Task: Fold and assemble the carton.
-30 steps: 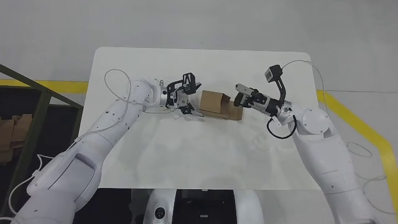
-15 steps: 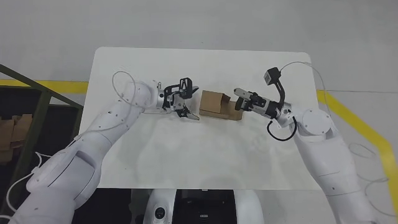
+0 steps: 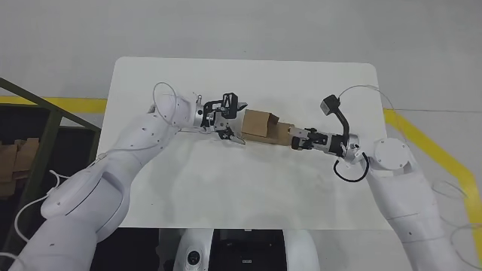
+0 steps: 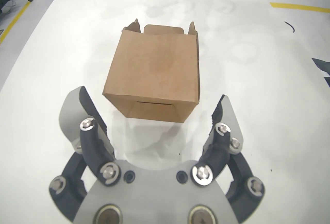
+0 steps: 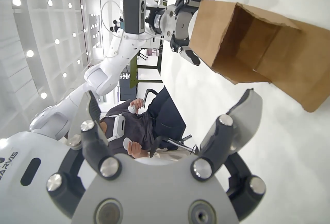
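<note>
A brown carton (image 3: 263,124) lies on its side in the middle of the white table (image 3: 226,188). My left gripper (image 3: 236,123) is open right at its closed end, one finger to either side. In the left wrist view the carton (image 4: 154,70) lies just past the open fingers (image 4: 85,109), apart from them. My right gripper (image 3: 296,140) is at the other end, open, with nothing in it. From the right wrist, the carton (image 5: 257,55) faces me with its open end, one flap (image 5: 301,68) spread on the table. The left gripper (image 5: 192,26) sits behind it.
The right arm's black camera (image 3: 329,105) stands up above its wrist. A dark green rack (image 3: 45,120) stands off the table's left edge. Bare table surface surrounds the carton on all sides.
My right gripper has come down a little at the carton's open end. The left gripper backed slightly off the closed end, then came close again. The carton has barely shifted.
</note>
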